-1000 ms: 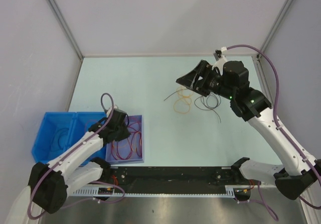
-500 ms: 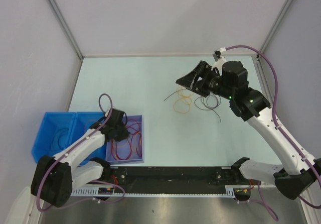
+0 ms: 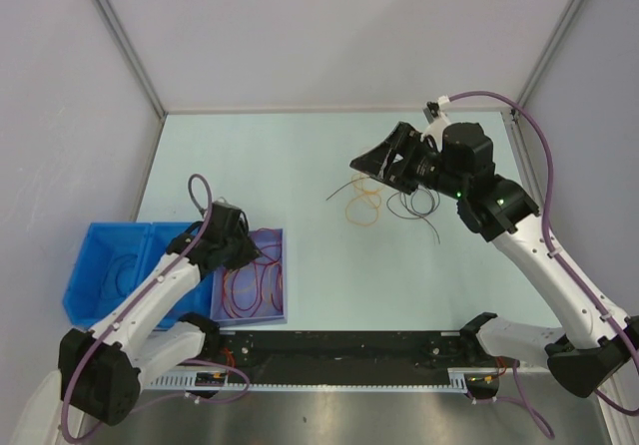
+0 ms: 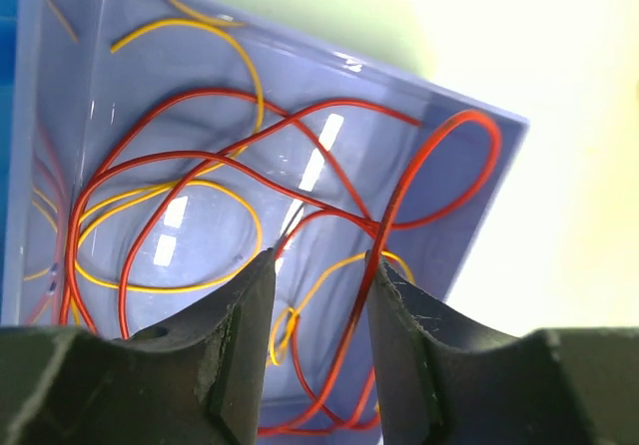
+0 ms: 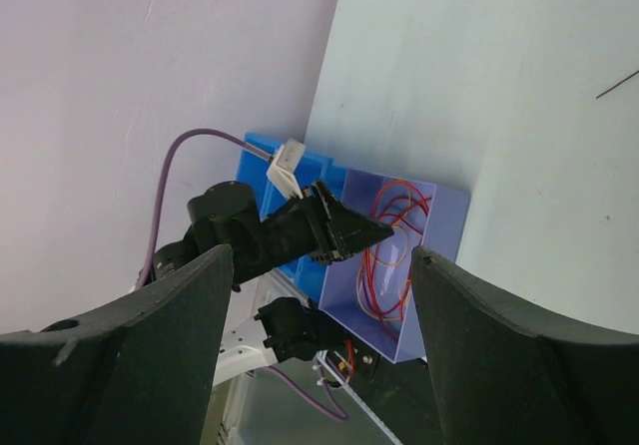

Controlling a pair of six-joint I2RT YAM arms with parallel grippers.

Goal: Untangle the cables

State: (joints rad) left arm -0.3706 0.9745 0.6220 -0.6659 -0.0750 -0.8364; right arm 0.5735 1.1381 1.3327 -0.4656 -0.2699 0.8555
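Note:
The cables lie in two places. Red cables (image 3: 262,283) and yellow ones are heaped in a purple bin (image 3: 283,275); an orange loop (image 3: 361,209) and thin dark cables (image 3: 411,204) are tangled on the table. My left gripper (image 3: 246,249) hangs over the bin's back left corner. In the left wrist view the left gripper (image 4: 319,265) is open, and a red cable (image 4: 399,201) runs up between the fingers close to the right one, above yellow loops (image 4: 190,191). My right gripper (image 3: 371,162) hovers open just behind the table tangle, with nothing in it (image 5: 321,255).
Two blue bins (image 3: 110,265) stand left of the purple one, with thin wires inside. Grey walls close off the left, back and right. A black rail (image 3: 349,350) runs along the near edge between the arm bases.
My left gripper has gone from shut to open over the purple bin and risen a little. The right arm has not moved.

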